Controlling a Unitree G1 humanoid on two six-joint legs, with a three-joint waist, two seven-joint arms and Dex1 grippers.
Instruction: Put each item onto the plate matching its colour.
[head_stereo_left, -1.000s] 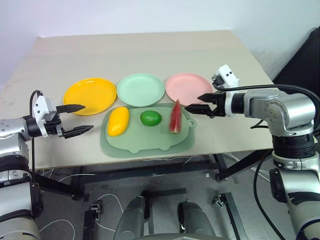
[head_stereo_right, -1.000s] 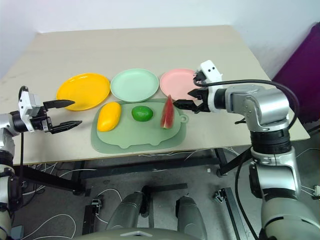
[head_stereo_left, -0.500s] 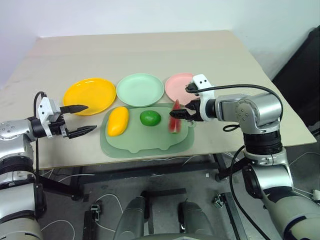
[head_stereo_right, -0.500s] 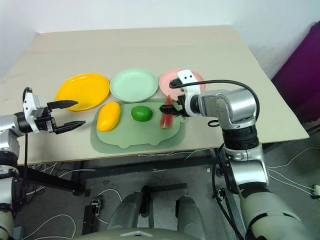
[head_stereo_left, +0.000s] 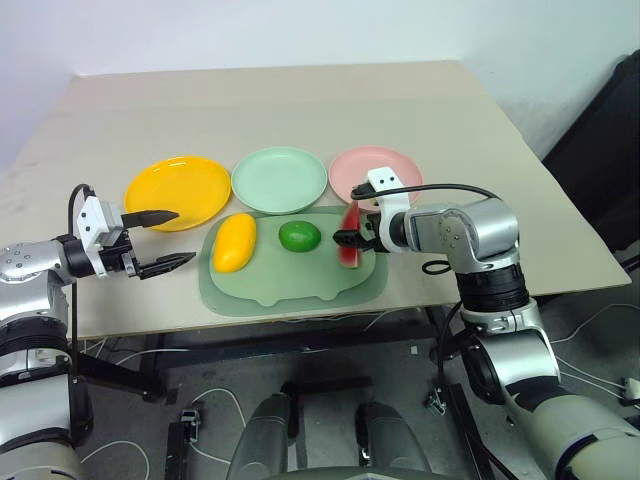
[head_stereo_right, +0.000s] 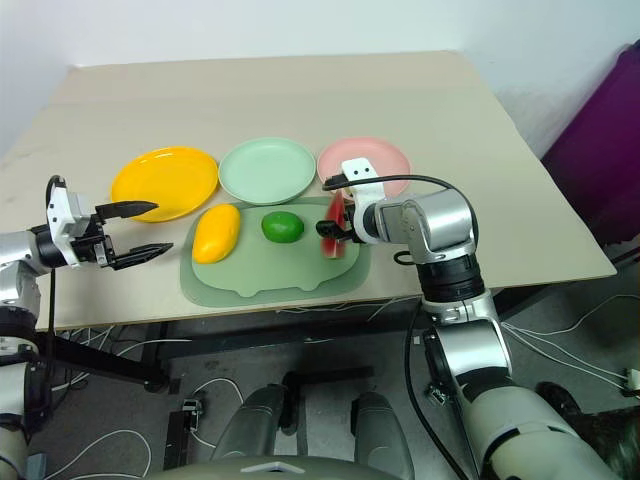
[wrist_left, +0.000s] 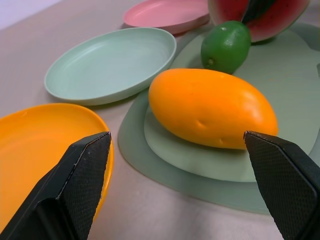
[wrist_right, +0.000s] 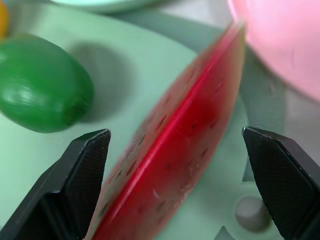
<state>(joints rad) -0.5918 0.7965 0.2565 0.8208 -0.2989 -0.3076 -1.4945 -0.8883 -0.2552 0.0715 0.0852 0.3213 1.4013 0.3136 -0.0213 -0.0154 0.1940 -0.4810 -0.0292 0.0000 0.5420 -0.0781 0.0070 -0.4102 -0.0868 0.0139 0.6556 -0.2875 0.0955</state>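
Our right hand (head_stereo_left: 345, 237) hangs over the right end of the pale green cutting mat (head_stereo_left: 290, 280), its 2 black fingers (wrist_right: 75, 185) spread wide on either side of the watermelon wedge (head_stereo_left: 350, 232). In the right wrist view the wedge's red flesh runs up between the fingers without clearly touching either, so we cannot say it is gripped. The wedge stands on its rind edge on the mat, just in front of the pink plate (head_stereo_left: 385, 168).

Left of the wedge, near but apart from it, the round green lime (head_stereo_left: 299, 236) sits on the mat. Further left, the oval yellow mango (head_stereo_left: 235, 242) lies at the mat's left end. All 3 toy fruits are on the mat, none on a plate.

Behind the mat, 3 round plates stand in a row on the beige tabletop (head_stereo_left: 300, 100): the orange-yellow plate (head_stereo_left: 180, 187) on the left, the mint green plate (head_stereo_left: 280, 179) in the middle, the pink one on the right. The front rims of the green and pink plates lie just beside the mat's rear edge.

Our left hand (head_stereo_left: 160, 240) hovers off the left front corner of the mat, well apart from the mango, its fingers (wrist_left: 75, 190) spread and holding nothing. It points toward the mango and the orange-yellow plate's near rim.
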